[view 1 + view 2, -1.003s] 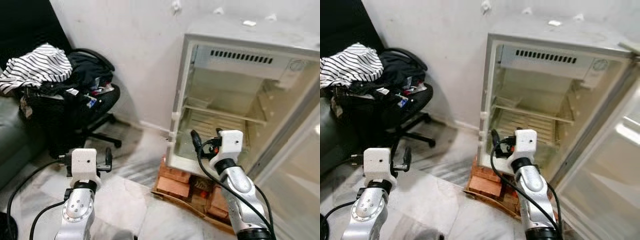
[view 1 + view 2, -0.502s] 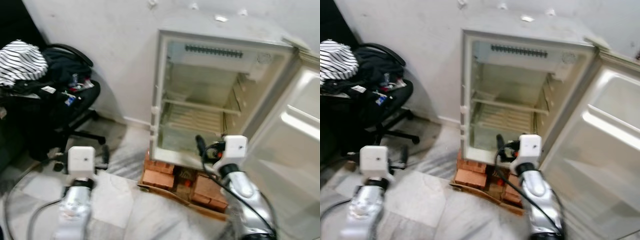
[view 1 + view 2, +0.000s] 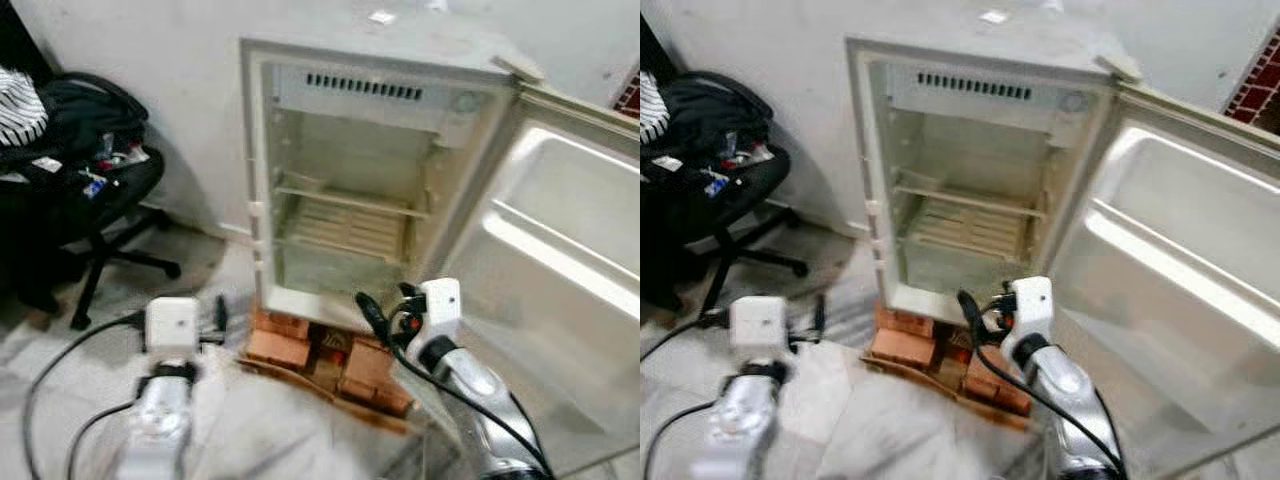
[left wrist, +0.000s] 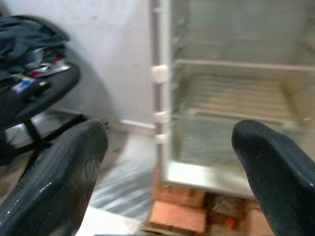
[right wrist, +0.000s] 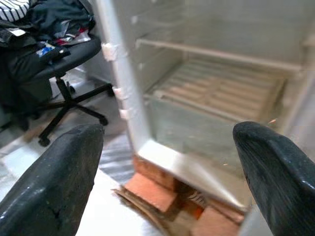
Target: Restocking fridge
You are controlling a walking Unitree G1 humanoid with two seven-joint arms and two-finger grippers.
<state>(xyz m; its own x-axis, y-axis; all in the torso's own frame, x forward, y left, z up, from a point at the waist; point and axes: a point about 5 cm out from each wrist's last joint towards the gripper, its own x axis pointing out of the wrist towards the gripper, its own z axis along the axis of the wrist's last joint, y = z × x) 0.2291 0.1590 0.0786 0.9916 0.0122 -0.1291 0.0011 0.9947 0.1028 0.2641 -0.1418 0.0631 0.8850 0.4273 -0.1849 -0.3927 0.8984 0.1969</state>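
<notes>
In the left eye view you had the fridge (image 3: 350, 190) straight ahead against the white wall, its door (image 3: 560, 260) swung wide to the right. A wire shelf (image 3: 345, 225) crossed the middle of the cabinet, with a vented panel (image 3: 365, 88) along the top. The fridge stood on red bricks (image 3: 300, 345) that rested on a strip of cardboard (image 3: 330, 385) on the marble floor (image 3: 60, 360). Your left claw (image 3: 220, 315) hung low over the floor, to the left of the bricks, and your right claw (image 3: 385, 310) was held just in front of the fridge's bottom edge. To the far left an office chair (image 3: 85, 190) was heaped with dark clothes.

The right eye view showed you the same layout, with red wall tiles (image 3: 1255, 85) at the far upper right, beyond the door.

In the left wrist view your left claw (image 4: 170, 147) pointed at the fridge's open left edge, its two black fingers (image 4: 64, 172) spread wide with nothing between them; the chair (image 4: 39, 83) sat off to one side.

In the right wrist view your right claw (image 5: 170, 147) faced the lower compartment, its fingers (image 5: 275, 172) likewise wide apart and holding nothing, the shelf (image 5: 216, 88) and bricks (image 5: 152, 189) beyond them.
</notes>
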